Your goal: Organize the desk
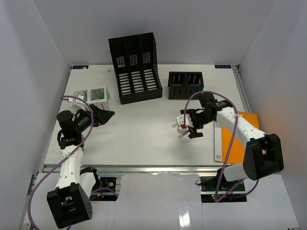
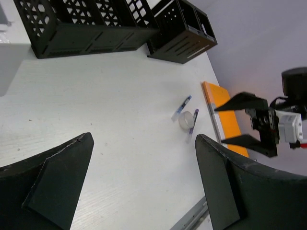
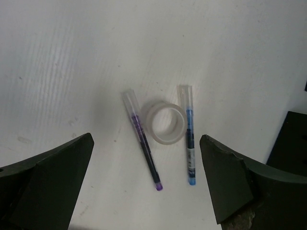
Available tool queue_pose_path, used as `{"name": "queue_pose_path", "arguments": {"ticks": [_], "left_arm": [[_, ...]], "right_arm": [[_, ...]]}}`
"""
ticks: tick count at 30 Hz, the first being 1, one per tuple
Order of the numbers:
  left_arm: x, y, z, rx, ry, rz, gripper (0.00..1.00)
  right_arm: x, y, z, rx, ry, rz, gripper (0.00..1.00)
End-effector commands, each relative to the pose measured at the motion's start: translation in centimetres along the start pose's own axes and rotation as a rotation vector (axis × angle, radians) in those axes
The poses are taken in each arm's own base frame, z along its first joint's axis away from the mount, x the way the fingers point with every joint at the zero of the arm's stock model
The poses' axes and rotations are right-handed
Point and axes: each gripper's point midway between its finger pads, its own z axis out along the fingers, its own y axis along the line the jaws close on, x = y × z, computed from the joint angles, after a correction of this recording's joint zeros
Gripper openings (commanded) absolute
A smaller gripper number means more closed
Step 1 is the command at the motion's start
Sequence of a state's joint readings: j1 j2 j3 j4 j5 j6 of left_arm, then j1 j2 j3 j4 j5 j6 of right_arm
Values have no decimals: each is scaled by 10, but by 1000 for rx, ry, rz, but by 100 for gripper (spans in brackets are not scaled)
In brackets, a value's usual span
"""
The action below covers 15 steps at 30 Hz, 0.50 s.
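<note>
Right end effector spread wide, empty, above tape roll between purple pen and blue pen | left end effector wide, empty | worktop beneath all | step: likely choosing a pick | next: lower, straddle one pen, close

On the desk, a tape roll lies between one pen and a second pen, each just beside it.

Against white flat desk: black slotted plastic rack; orange flat folder; purple pen; blue pen; clear tape roll.
</note>
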<state>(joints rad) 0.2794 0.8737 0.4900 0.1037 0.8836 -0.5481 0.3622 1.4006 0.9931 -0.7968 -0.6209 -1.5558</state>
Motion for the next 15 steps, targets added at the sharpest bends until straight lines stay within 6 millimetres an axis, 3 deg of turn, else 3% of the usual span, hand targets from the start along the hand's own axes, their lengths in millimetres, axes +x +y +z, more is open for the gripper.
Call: {"name": "queue_pose_path", "arguments": {"ticks": [1, 6, 15], "left_arm": [[-7, -32, -5, 135, -12, 97, 98], [-7, -35, -5, 135, -10, 104, 98], [-9, -33, -5, 115, -20, 115, 98]], "right_arm": [[27, -10, -7, -65, 150, -62, 83], [43, -11, 3, -82, 183, -29, 69], [68, -10, 22, -118, 220, 44, 57]]}}
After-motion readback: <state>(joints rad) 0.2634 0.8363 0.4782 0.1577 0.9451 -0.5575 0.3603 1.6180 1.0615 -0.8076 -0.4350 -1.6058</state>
